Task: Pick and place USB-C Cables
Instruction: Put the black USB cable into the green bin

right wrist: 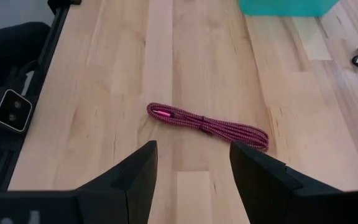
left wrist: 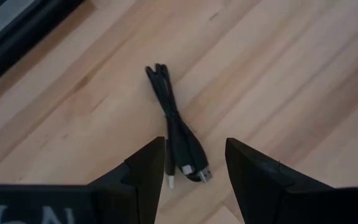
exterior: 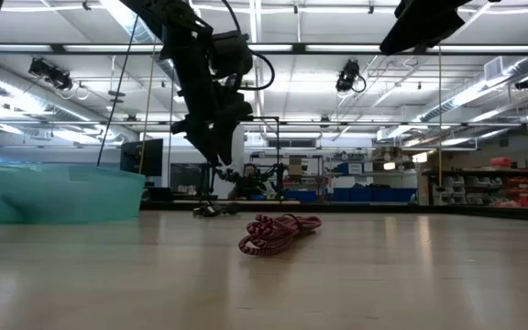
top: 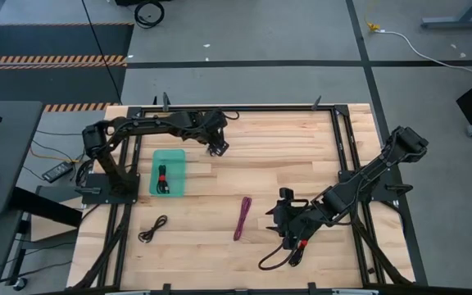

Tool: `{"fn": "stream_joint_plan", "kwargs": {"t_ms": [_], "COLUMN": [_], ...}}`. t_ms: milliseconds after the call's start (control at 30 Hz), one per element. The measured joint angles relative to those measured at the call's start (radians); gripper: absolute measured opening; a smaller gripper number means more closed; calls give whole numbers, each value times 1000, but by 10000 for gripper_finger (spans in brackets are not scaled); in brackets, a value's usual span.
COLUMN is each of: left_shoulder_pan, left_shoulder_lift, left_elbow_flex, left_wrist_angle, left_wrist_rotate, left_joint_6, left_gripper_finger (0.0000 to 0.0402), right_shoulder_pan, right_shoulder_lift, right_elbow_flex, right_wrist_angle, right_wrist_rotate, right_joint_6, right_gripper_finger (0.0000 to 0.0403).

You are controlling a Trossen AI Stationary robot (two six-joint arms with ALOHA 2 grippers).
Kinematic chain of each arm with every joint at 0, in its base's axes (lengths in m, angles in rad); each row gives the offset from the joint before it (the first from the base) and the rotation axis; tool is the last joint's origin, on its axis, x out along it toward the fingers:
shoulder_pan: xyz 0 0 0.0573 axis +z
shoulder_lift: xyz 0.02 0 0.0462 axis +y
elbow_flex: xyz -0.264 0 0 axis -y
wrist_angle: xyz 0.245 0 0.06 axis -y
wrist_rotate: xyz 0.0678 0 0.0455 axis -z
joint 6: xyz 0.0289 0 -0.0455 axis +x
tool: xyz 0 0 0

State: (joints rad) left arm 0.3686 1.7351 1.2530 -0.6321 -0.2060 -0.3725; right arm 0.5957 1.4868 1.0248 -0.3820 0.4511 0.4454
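Note:
My left gripper [top: 217, 147] hangs open over the table's far middle. In the left wrist view a black bundled cable [left wrist: 176, 134] lies flat on the wood, its plug end between my open fingers [left wrist: 194, 143], which do not touch it. My right gripper [top: 283, 206] is open [right wrist: 193, 149] and points at the purple-magenta cable [right wrist: 207, 126], which lies flat ahead of it [top: 242, 217]. One black cable with a red tie [top: 162, 179] lies inside the teal tray [top: 179, 156]. Another black cable [top: 152, 229] lies near the table's near left edge. A black cable with red [top: 295, 247] lies beside the right arm.
The teal tray [exterior: 58, 192] sits on the table's left part, close to the left arm's base. A dark metal frame [top: 338, 139] runs around the tabletop. Bare wood lies between the tray and the purple-magenta cable [exterior: 278, 232].

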Motion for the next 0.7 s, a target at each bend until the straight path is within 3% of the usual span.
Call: {"fn": "stream_joint_plan", "kwargs": {"t_ms": [700], "left_shoulder_pan": [-5], "left_shoulder_lift": [0], "left_elbow_flex": [0], "left_wrist_angle": [0], "left_wrist_rotate": [-17], "left_joint_6": [-8], "left_gripper_finger": [176], "right_shoulder_pan": [45], "right_shoulder_lift": [1], "right_elbow_flex": [0], "right_wrist_angle": [0], "right_wrist_rotate": [0], "right_joint_6": [50], "right_gripper_finger": [207]}}
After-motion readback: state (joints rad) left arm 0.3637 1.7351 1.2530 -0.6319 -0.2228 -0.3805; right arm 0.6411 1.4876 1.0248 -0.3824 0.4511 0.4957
